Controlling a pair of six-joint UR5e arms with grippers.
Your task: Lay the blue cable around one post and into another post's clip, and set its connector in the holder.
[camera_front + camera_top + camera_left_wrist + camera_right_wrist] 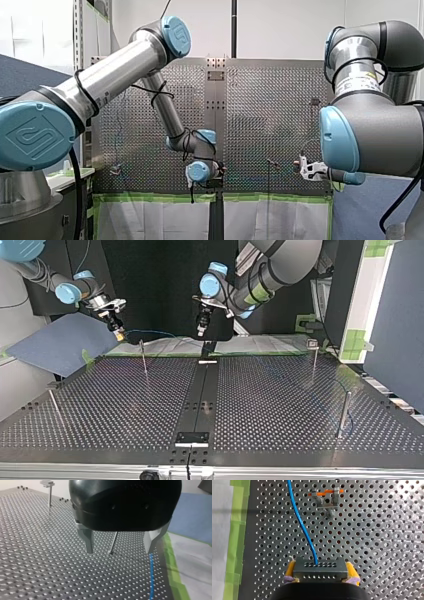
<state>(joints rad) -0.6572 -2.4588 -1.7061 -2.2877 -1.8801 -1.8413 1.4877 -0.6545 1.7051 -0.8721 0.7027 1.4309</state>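
My right tool (321, 573) was clenched on the connector (321, 568), up over the counter (377, 545), prob. to steer the blue cable (300, 520). The cable ran past a clip post (326, 502) & wasn't in it yet. My left tool (119, 550) hung w/ fingers apart, empty, maybe waiting to help.

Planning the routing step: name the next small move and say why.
Probably carry my right pincer, shut on the connector, toward the clip post ahead: the blue cable runs beside that clip, not in it, and my left pincer hangs open, holding nothing.
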